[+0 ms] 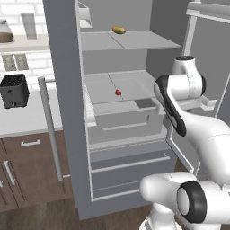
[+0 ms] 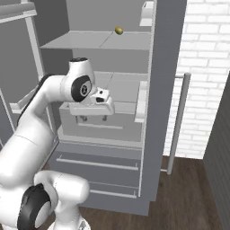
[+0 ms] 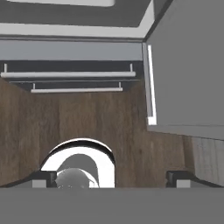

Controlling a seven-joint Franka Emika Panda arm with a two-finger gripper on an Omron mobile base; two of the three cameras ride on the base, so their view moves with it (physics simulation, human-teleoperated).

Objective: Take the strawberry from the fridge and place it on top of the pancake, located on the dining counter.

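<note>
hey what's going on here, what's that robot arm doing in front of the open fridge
The white arm is by the open fridge door, and the strawberry sits on the middle shelf, untouched. The gripper hangs in front of the fridge, pointing down at the wood floor, with its jaws apart and nothing between them. A yellow-green item lies on the shelf above. So nothing is being picked up.

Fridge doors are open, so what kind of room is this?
Most likely a kitchen. The open fridge holds a strawberry on a shelf, a black toaster sits on the white counter, and brown wooden cabinets stand beneath.
</note>
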